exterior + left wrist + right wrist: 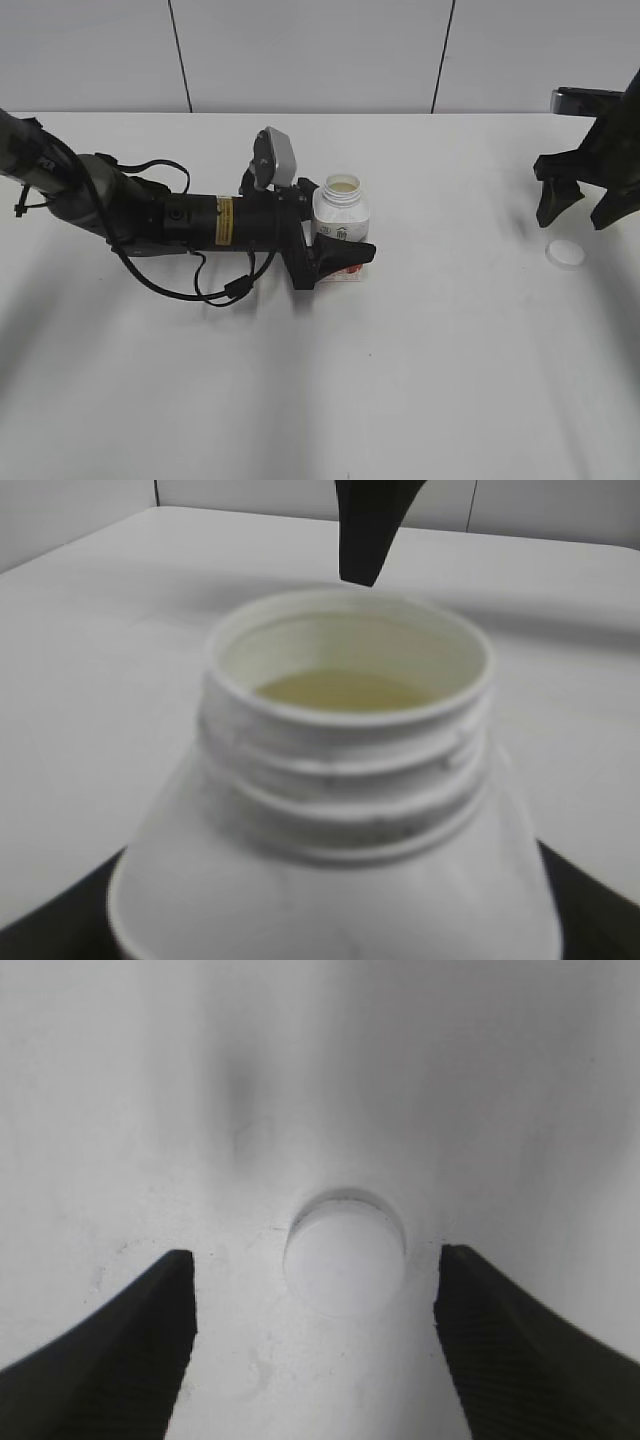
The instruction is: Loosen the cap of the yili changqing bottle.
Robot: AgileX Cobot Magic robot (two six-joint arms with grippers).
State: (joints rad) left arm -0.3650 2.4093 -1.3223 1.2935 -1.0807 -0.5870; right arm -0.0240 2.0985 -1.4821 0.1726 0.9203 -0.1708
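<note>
The yili changqing bottle (341, 200) stands upright mid-table with its threaded neck (345, 770) bare and pale liquid visible inside. My left gripper (340, 226) lies level with one black finger (345, 255) in front of the bottle's base and the other behind it. Whether they press on it is unclear. The cap (565, 253) lies flat on the table at the far right, well away from the bottle. My right gripper (577, 220) hangs open just above it, and the cap (345, 1252) shows between its two spread fingers (140, 1340), untouched.
The white table (430, 380) runs to a grey panelled wall at the back. The left arm's body and cables (190, 225) stretch across the table's left half. A dark pointed shape (362, 530) hangs at the top of the left wrist view.
</note>
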